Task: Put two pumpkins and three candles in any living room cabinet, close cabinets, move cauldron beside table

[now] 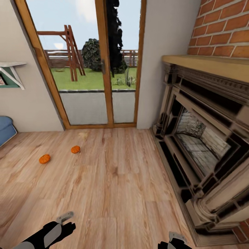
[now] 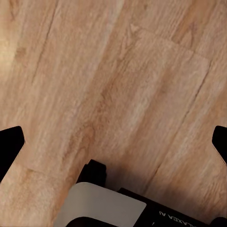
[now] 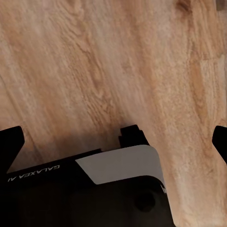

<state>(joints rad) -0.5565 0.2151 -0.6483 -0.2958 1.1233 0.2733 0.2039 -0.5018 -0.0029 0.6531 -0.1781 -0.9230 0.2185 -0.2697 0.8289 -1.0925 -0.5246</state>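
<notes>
orange on the boards: we spot two pumpkins, one (image 1: 44,158) far left, the other (image 1: 75,149) just right of it, both on the wooden floor (image 1: 117,186) before the glass door (image 1: 93,69), well apart from the fireplace (image 1: 204,145) at right. we judge we're on the approach; next we need to roll closer and reach down. left pincer (image 2: 113,142) and right pincer (image 3: 113,142) hang low near us, both spread wide, empty.

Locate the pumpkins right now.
Head view: both pumpkins lie on the wood floor at left, short of the glass door.
</notes>
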